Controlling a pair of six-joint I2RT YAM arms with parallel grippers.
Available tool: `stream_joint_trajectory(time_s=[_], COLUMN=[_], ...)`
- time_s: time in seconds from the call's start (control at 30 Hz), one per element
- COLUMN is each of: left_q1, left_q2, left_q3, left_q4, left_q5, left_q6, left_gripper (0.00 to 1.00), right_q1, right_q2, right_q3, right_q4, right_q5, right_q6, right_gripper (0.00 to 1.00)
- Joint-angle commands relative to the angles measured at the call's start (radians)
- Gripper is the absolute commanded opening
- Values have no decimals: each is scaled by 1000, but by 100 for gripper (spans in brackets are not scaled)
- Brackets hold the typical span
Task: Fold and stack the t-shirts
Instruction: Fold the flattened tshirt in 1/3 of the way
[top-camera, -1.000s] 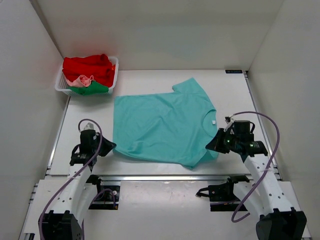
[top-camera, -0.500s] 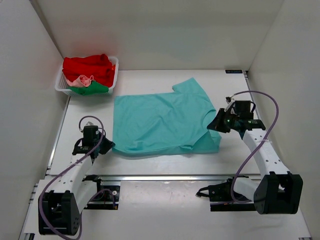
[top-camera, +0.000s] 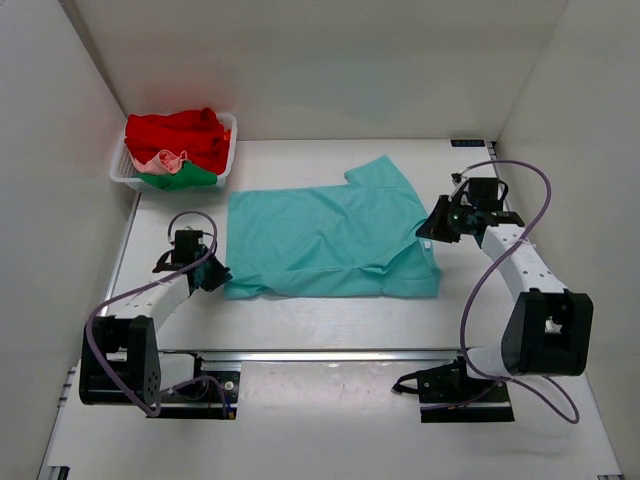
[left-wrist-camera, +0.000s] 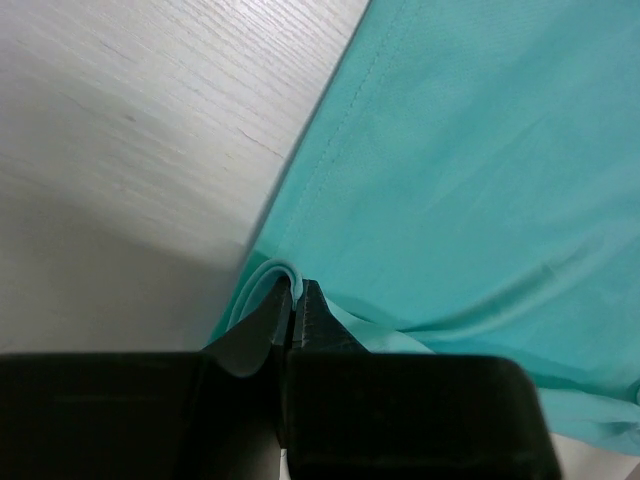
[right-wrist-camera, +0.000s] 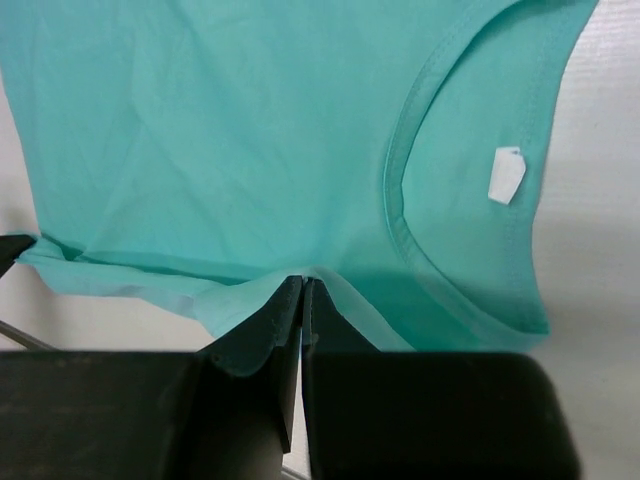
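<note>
Both pincers, the left gripper (top-camera: 213, 275) and the right gripper (top-camera: 432, 228), are pressed together on the teal t-shirt (top-camera: 320, 235), whose near edge is carried farther over the middle of the table (top-camera: 300, 320) than before.

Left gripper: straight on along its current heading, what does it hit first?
The teal t-shirt: the left gripper is shut on its lifted edge, and more of that shirt lies straight ahead. Nothing else shows, though depth is unclear.

left tool (left-wrist-camera: 295, 289): low, pinched closed | right tool (right-wrist-camera: 302, 284): raised, pinched closed | both arms extended forward
</note>
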Motion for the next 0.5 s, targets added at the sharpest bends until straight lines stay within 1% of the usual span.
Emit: stream_joint_trajectory(time_s=[0.0,0.23,0.33,0.4,0.43,0.47], left_q1=[-4,7,10,18,15,15], left_q2=[32,118,159,197,204,216], left_q3=[38,121,168,196,211,225], left_q4=[38,48,48,56,53,51], left_q5=[10,-1,-12,-9,-12,-18], left_q6=[30,76,87,99,97,99], left_gripper=[1,1,3,14,16,25], right_q1=[5,22,30,30,33,28], right_q2=[47,153,210,243,265,276], right_q3=[62,150,199,242,254,275], right_q4=[62,86,83,80,86,95], right_q5=[10,17,23,26,32,35], right_q6=[-22,-27,-33,-39,-39,-39], right_gripper=[0,0,0,0,0,0])
